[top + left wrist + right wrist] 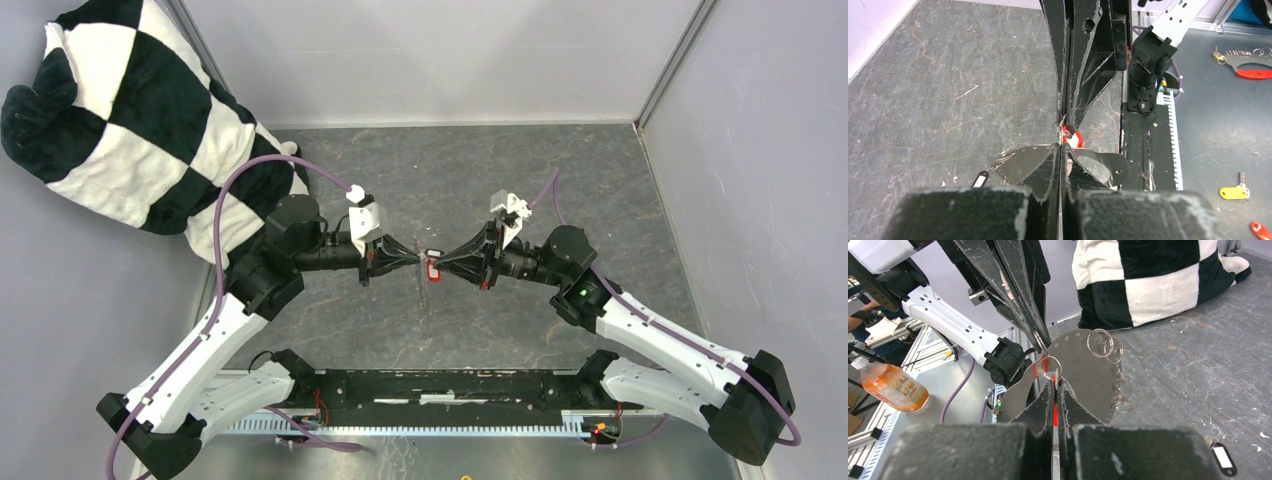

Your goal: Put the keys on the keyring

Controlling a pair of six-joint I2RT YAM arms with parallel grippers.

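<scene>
The keyring [1020,161] is a flat silvery-grey metal piece with a row of holes and small split rings [1104,345] on its edge. My left gripper [1061,146] is shut on it and holds it above the table centre [420,262]. My right gripper [1054,382] meets it tip to tip [441,268] and is shut on the metal part of the red-tagged key, whose small ring [1052,367] lies against the keyring [1083,372]. The red tag [1076,140] also shows in the left wrist view. The black-tagged key [1222,458] lies on the table below [979,179].
A black-and-white checkered plush [130,110] lies at the back left of the table. Grey walls enclose the back and both sides. Off the table I see a yellow-tagged key [1233,191], a red-handled tool [1255,73] and an orange bottle [893,387].
</scene>
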